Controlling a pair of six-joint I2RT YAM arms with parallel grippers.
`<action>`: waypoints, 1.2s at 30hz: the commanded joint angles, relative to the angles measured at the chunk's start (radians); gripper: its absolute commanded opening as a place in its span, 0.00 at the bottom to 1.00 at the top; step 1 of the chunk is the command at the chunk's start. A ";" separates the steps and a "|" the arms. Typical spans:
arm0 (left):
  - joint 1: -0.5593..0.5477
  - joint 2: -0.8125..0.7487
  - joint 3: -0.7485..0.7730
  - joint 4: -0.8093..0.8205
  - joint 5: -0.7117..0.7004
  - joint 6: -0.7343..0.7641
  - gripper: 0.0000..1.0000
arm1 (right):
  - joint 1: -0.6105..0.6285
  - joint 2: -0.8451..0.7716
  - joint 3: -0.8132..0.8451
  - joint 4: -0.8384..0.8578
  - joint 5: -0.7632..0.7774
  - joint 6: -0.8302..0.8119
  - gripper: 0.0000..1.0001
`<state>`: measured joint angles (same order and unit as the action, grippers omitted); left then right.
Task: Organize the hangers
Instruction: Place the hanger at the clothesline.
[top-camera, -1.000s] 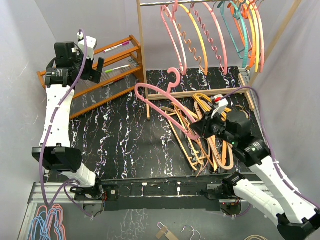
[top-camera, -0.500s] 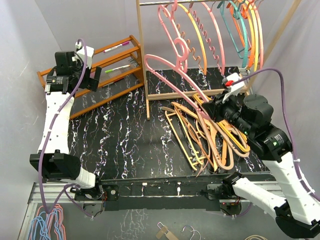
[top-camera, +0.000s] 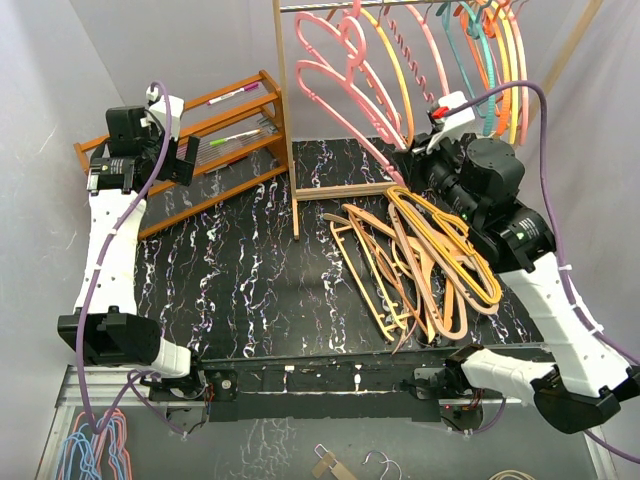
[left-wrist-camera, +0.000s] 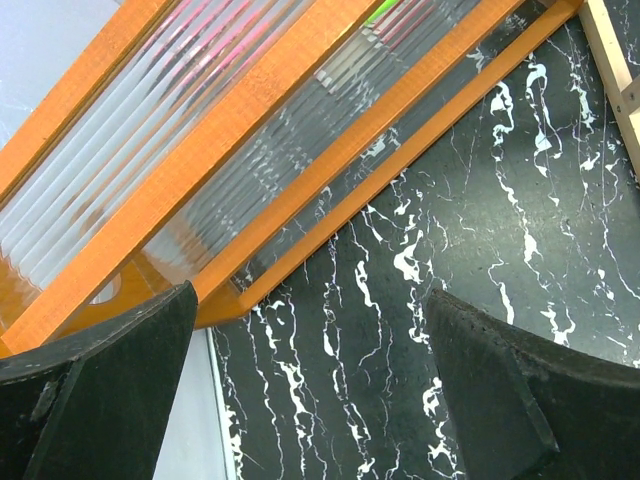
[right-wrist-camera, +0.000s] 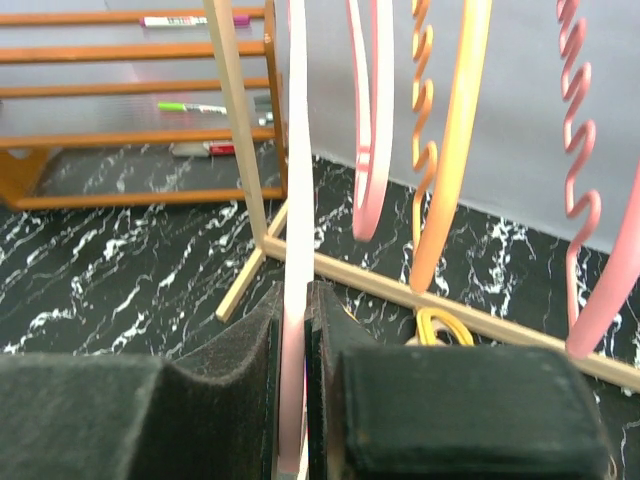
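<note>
Right claw has lifted pink hanger off the table toward the far edge, pinching its thin bar. Probably light, stiff, slick; a hold nearer the hook would steady it. Left claw spread.

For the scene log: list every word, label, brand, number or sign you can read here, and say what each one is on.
No text can be read in any view.
Pink marker on the shelf rack: dark print on its white barrel, too small and blurred to read.
Green marker on a lower slat: no print that I can make out.
Pink hanger in the right gripper: plain, no marking.
</note>
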<state>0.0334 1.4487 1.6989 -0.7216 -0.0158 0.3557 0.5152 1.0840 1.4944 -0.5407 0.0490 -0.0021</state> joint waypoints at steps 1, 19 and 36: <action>0.010 -0.039 -0.009 0.013 -0.013 -0.002 0.97 | 0.002 0.020 0.084 0.203 -0.027 0.003 0.08; 0.011 -0.030 -0.026 0.025 -0.013 0.002 0.97 | 0.005 0.233 0.234 0.340 -0.040 0.052 0.08; 0.012 -0.017 -0.024 0.021 -0.007 0.003 0.97 | 0.005 0.332 0.285 0.353 0.015 0.104 0.08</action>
<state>0.0376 1.4479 1.6691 -0.7040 -0.0189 0.3588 0.5175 1.4048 1.6962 -0.2714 0.0212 0.0731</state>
